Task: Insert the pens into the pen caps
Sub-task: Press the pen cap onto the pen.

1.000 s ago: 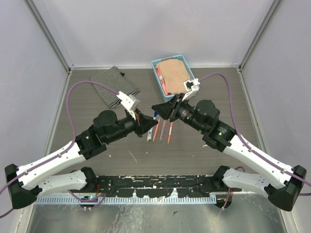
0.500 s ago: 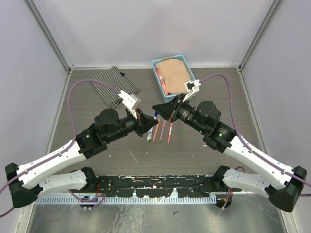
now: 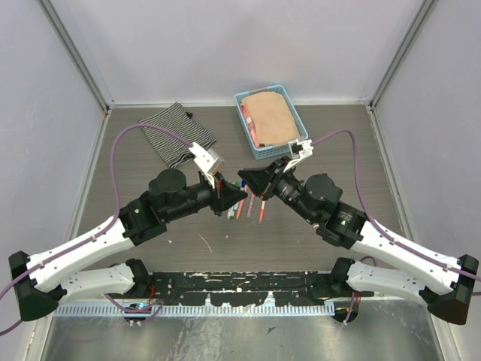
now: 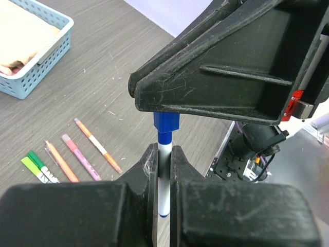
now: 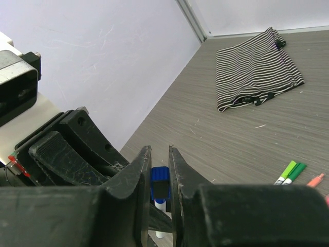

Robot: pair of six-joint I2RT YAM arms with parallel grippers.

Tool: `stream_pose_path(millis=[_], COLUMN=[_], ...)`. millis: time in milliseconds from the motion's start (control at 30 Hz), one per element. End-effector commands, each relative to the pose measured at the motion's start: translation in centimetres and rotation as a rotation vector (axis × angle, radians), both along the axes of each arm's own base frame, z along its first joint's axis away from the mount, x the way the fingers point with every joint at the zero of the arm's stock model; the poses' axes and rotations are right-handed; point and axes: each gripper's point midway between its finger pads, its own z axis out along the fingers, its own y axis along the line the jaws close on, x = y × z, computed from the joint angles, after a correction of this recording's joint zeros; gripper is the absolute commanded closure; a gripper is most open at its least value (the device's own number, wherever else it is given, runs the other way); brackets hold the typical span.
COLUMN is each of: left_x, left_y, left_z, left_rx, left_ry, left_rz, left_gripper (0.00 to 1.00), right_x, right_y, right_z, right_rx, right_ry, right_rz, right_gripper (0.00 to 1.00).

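The left pincer (image 4: 163, 154) grips a white pen (image 4: 164, 180), the right pincer (image 5: 159, 160) grips the blue cap (image 5: 160, 185) at the pen's tip, so next they probably need a straight push together.

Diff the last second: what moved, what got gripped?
Right gripper drew toward the near edge and closed on the blue cap at the tip of the white pen. Left gripper edged right, same grip on that pen. Loose pens, basket, striped cloth unchanged.
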Motion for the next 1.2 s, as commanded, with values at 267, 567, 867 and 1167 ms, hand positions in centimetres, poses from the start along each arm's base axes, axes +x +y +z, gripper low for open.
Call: stream_pose_path(millis=[267,567,867,1167], left_x=[0.8,0.7,0.6,0.6], left_y=[0.3,0.9,1.0,0.9], left_z=[11.6,12.1,12.9,12.8], left_rx=[-0.294,-0.314,-0.326,-0.326], left_ry=[-0.219,-0.236,-0.25,-0.246], left_rz=[0.031,0.047,0.044,0.043], left_gripper=[1.0,1.0,1.0,1.0], right_x=[-5.1,-6.1,-6.8,-6.9], right_y=[1.9,1.1,0.5,0.2], right_z=[-11.7,-13.4,-16.0,-17.4], right_rx=[-0.284,-0.287,-0.346,-0.484], right_ry=[0.197,0.271,0.308,0.248], right_rz=[0.131,0.141,0.121,0.035], right_gripper=[1.0,0.99,1.0,0.99])
